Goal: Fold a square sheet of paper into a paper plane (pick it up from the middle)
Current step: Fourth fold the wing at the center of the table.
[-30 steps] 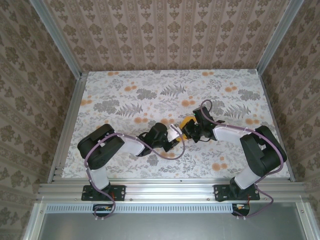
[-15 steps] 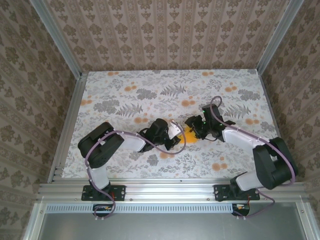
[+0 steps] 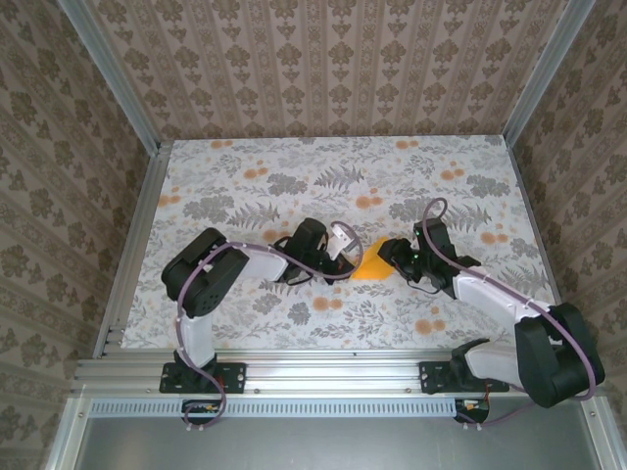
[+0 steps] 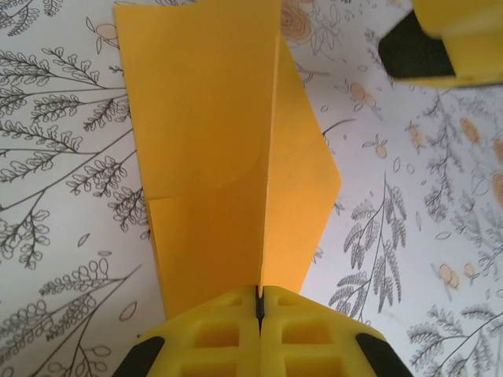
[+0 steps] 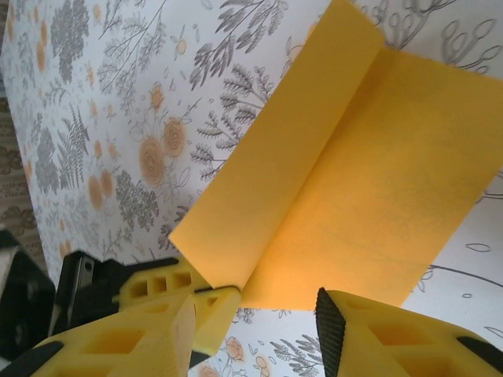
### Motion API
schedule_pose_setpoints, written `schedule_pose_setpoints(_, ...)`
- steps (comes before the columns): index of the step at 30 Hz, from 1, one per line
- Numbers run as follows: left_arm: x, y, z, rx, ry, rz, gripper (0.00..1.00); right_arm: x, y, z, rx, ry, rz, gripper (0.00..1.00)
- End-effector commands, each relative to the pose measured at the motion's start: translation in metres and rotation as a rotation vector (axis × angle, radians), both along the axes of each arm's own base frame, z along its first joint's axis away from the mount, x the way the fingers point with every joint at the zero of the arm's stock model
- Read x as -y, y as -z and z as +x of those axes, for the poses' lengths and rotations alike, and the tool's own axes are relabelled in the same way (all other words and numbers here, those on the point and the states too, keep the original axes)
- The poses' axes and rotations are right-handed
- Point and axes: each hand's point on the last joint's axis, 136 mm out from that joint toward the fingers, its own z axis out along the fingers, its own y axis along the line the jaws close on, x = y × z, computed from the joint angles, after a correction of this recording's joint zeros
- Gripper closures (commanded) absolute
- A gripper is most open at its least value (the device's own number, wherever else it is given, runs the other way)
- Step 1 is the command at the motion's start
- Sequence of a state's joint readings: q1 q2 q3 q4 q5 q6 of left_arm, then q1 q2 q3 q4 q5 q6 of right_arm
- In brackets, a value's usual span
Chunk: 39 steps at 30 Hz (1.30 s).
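The sheet of paper (image 3: 373, 267) is orange-yellow, folded with a centre crease, and its two flaps spread apart above the tablecloth. My left gripper (image 3: 351, 255) is shut on it; in the left wrist view the jaws (image 4: 259, 297) pinch the crease edge of the paper (image 4: 208, 157). My right gripper (image 3: 391, 257) is just right of the paper and open. In the right wrist view its fingers (image 5: 255, 308) stand wide below the paper (image 5: 354, 181) without touching it, and the left gripper's fingertips (image 5: 216, 308) clamp the paper's lower corner.
The flowered tablecloth (image 3: 294, 186) covers the table, with aluminium rails along its left (image 3: 132, 245) and near (image 3: 323, 367) edges and patterned walls around. One finger (image 4: 440, 39) of the right gripper shows at the left wrist view's top right.
My right gripper has let go of the paper, opened, and drawn back to the right. My left gripper has closed fully on the crease and now holds the paper alone.
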State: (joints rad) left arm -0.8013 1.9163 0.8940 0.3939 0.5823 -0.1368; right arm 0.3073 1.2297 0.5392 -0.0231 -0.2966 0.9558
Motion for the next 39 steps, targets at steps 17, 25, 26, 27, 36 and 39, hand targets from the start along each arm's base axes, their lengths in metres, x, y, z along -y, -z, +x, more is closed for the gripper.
schedule_pose_setpoints(17,0.020,-0.012,-0.009,-0.312,0.078,-0.005,1.00,-0.022,0.038,0.008,-0.024,-0.158,0.008,0.65)
schedule_pose_setpoints(25,0.022,-0.003,-0.009,-0.369,0.080,0.035,1.00,-0.014,0.036,0.005,0.005,-0.135,-0.008,0.63)
schedule_pose_setpoints(26,0.022,-0.002,-0.010,-0.374,0.080,0.038,1.00,-0.012,0.036,0.005,0.005,-0.130,-0.009,0.63)
schedule_pose_setpoints(27,0.022,-0.002,-0.010,-0.375,0.081,0.037,1.00,-0.011,0.036,0.005,0.003,-0.125,-0.015,0.63)
schedule_pose_setpoints(36,0.024,0.005,-0.002,-0.418,0.036,0.075,1.00,-0.005,0.045,0.005,-0.030,-0.114,-0.054,0.64)
schedule_pose_setpoints(39,0.024,0.008,-0.002,-0.434,0.023,0.087,1.00,-0.003,0.048,0.006,-0.044,-0.107,-0.068,0.63)
